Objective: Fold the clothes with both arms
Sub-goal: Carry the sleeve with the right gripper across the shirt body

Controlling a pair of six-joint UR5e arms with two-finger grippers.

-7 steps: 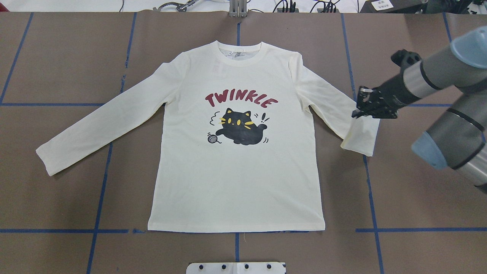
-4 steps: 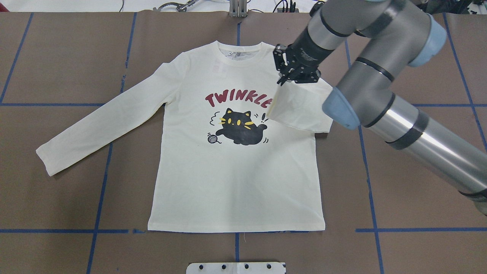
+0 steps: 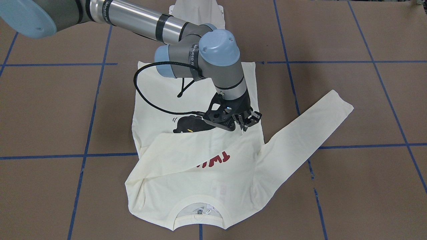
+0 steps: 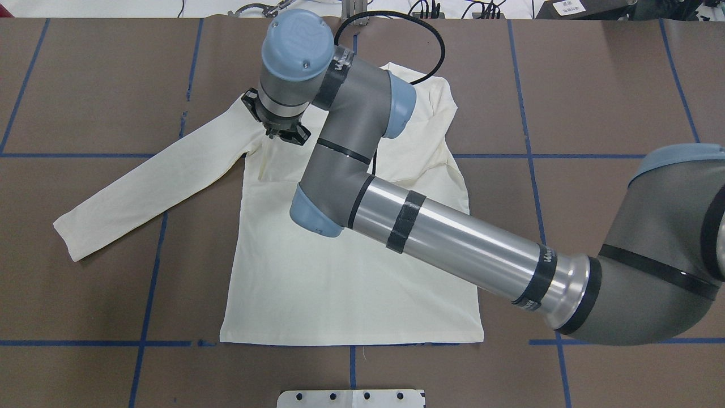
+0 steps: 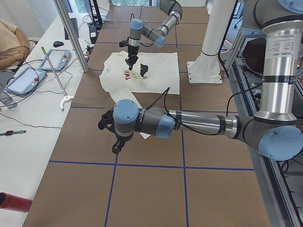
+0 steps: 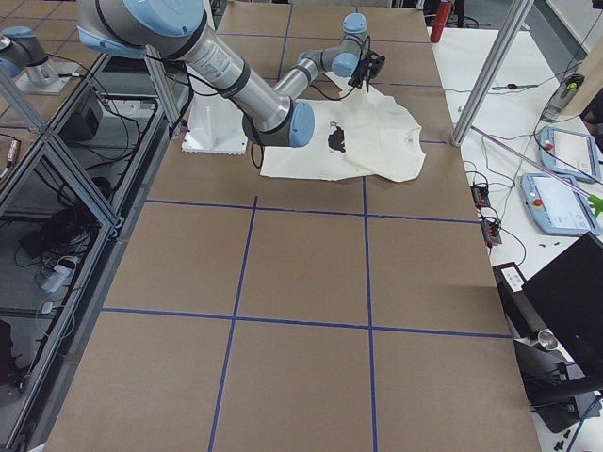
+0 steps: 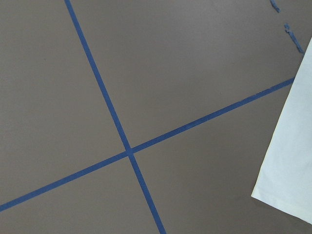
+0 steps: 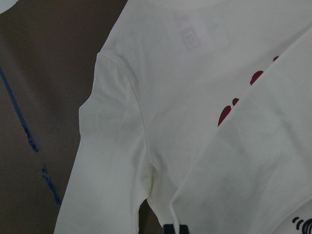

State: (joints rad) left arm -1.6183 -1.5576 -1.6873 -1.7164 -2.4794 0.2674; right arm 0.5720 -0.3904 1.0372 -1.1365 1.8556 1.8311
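Note:
The cream shirt (image 4: 340, 283) lies flat, print side up, on the brown table. My right gripper (image 4: 283, 135) is over the chest by the shirt's right shoulder. It is shut on the cuff of the left sleeve (image 3: 186, 150), which is drawn across the chest. In the front view this gripper (image 3: 245, 126) stands beside the black cat print (image 3: 188, 125). The sleeve covers part of the red lettering (image 3: 217, 160). The other sleeve (image 4: 147, 181) lies stretched out flat. My left gripper (image 5: 116, 144) shows only in the exterior left view, near that sleeve's cuff (image 7: 287, 161). I cannot tell whether it is open or shut.
Blue tape lines (image 4: 150, 255) grid the table. The white pedestal base (image 4: 351, 398) is at the near edge. My right arm (image 4: 453, 238) spans the shirt's left half. A side table with tablets (image 5: 28, 78) and a red bottle (image 5: 14, 202) runs along the far edge.
My right arm has swept from the table's right side across the shirt to its right shoulder. It carried the left sleeve's cuff over the chest. The rest of the shirt has not moved.

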